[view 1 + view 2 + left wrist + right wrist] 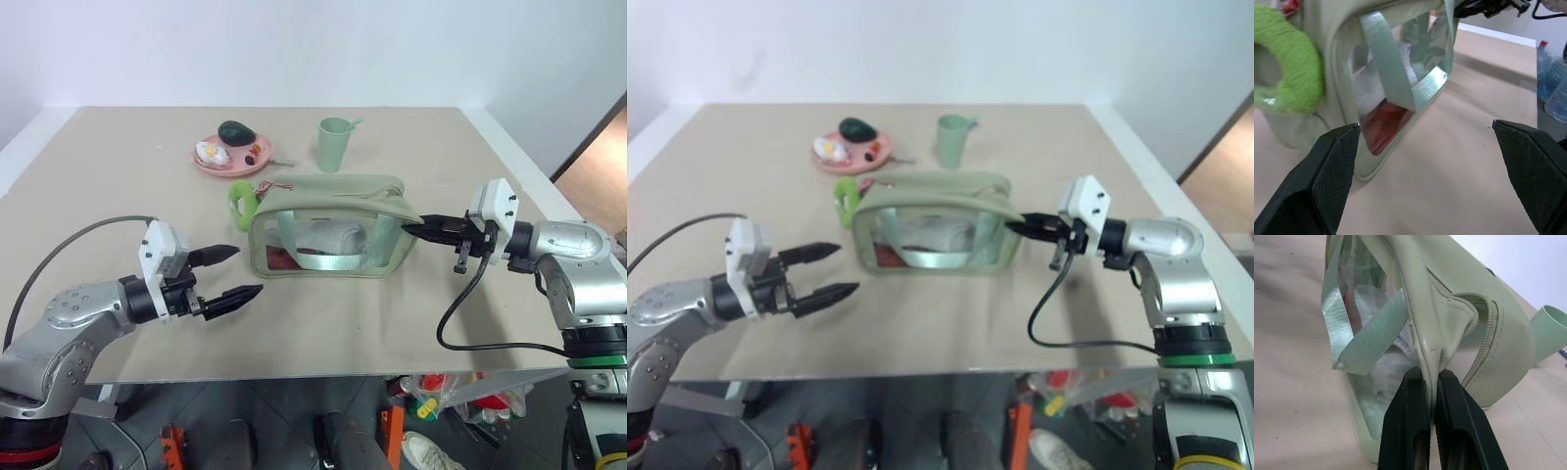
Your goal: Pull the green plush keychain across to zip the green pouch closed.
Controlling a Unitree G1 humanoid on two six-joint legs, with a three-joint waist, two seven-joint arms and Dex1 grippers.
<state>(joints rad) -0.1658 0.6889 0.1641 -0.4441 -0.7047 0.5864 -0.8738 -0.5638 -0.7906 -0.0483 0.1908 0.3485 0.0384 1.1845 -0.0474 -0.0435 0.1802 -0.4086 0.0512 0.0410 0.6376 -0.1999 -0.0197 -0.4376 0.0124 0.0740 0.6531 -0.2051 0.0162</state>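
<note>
Right wrist view: our right gripper point(1431, 382) pinches the green pouch point(328, 235) end, bracing it mid-table. The green plush keychain point(242, 203) sits at the opposite end; our left gripper point(232, 273) waits open nearby.

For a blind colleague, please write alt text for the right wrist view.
The right tool, its two black fingers shut, pinches the end seam of a boxy pale sage-green pouch with clear plastic sides. Pale green strap handles hang beside it on a beige table.

Bright even light, soft shadows, wrist views perhaps slightly blurred up close
</note>
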